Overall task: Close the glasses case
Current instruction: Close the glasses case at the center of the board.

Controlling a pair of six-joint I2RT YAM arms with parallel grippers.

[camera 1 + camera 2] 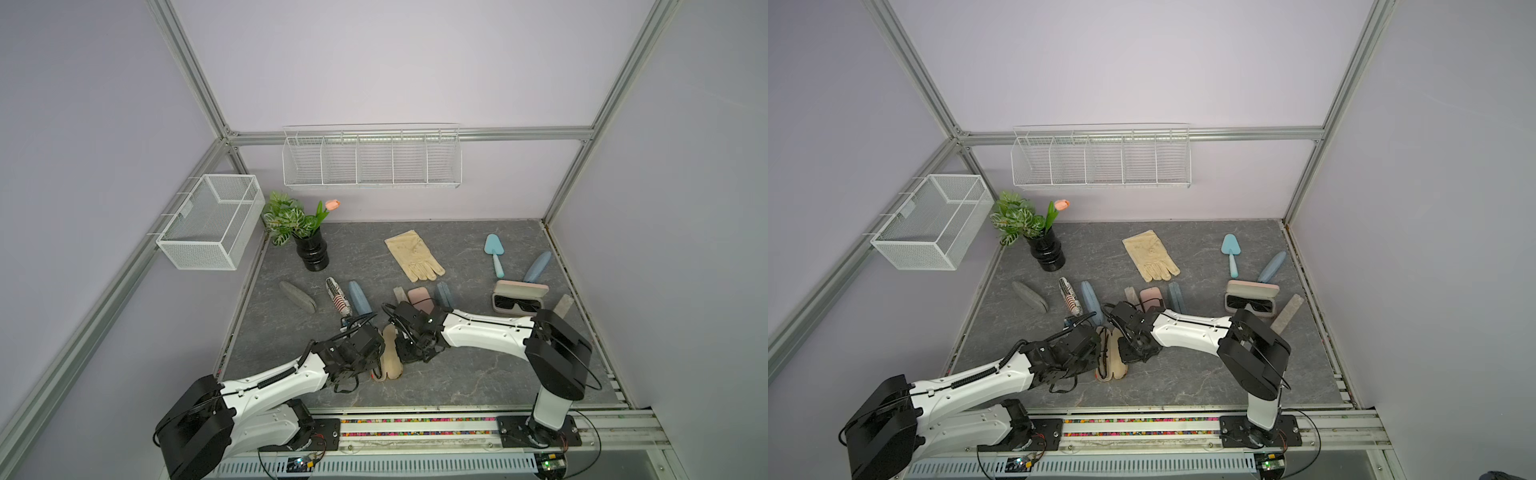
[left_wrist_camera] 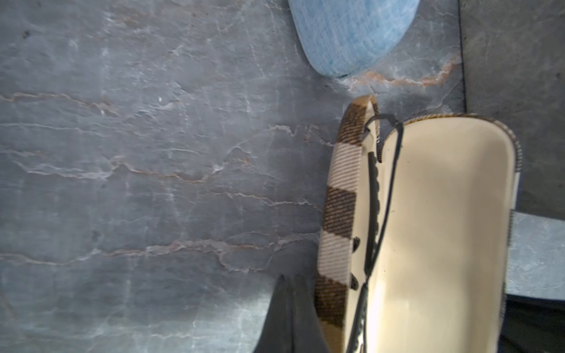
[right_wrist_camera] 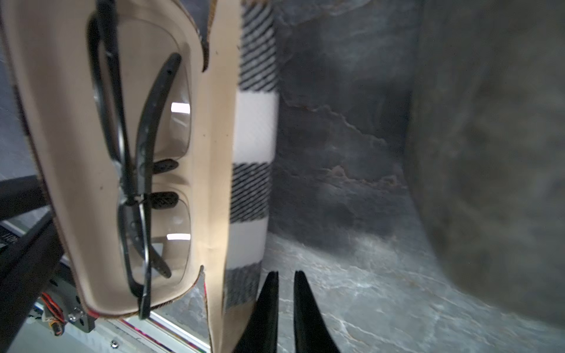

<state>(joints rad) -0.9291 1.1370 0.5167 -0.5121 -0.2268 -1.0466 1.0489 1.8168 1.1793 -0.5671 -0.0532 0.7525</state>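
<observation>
The glasses case [image 1: 390,353] [image 1: 1111,357] has a brown-and-white plaid outside and a beige lining. It lies open near the table's front middle, between my two grippers. Black-framed glasses [image 3: 137,183] [image 2: 371,214] rest in one half. The other half [image 3: 253,137] stands raised beside it. My left gripper [image 2: 289,276] is shut and empty, with its tips close against the plaid outer side [image 2: 336,214]. My right gripper [image 3: 286,272] shows only a narrow slit between its fingers. It holds nothing and sits just beside the raised half's plaid face.
A second open case with dark sunglasses [image 1: 519,297] lies at the right. Several shut cases, blue [image 1: 359,297] [image 2: 351,30], pink [image 1: 422,299] and grey [image 1: 297,296], lie behind the grippers. Farther back are a glove [image 1: 415,255], a blue trowel [image 1: 495,253] and a black vase [image 1: 311,251].
</observation>
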